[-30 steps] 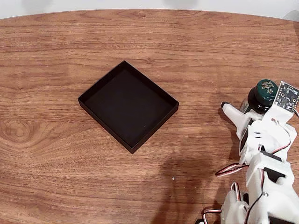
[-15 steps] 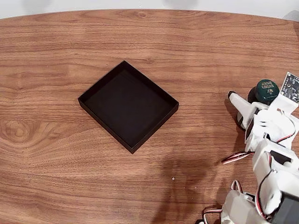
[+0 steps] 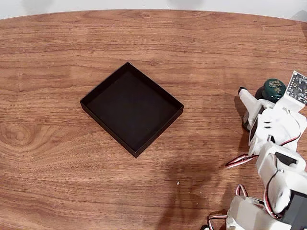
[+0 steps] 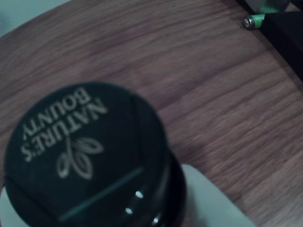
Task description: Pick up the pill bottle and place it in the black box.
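- The wooden table spreads across the whole fixed view, its brown grain running left to right.
- The white arm rises from the bottom right corner of that view and reaches up toward the right edge.
- The black box lies flat near the middle of the table, turned like a diamond and well apart from the arm.
- The pill bottle stands upright near the right edge; the wrist view shows its dark cap close up, printed "NATURE'S BOUNTY" with a leaf mark.
- The gripper sits around the bottle, 1 white finger just left of it; I cannot tell whether it presses on the bottle.
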Robot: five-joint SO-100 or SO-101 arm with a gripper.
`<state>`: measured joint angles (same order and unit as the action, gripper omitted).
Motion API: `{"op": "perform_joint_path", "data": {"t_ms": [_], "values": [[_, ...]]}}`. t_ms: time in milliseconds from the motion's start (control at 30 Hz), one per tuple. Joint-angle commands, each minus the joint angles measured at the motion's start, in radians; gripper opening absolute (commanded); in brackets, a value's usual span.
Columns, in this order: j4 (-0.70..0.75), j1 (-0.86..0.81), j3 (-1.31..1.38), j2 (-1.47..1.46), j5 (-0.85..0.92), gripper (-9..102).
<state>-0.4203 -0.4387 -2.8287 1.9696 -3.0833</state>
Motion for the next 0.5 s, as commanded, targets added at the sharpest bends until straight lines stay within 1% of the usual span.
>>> {"op": "perform_joint_path", "data": {"t_ms": [0,467], "values": [[-0.078,0.017,-0.006,0.014,0.023,36],[-0.201,0.035,-0.087,0.044,0.063,30]]}}
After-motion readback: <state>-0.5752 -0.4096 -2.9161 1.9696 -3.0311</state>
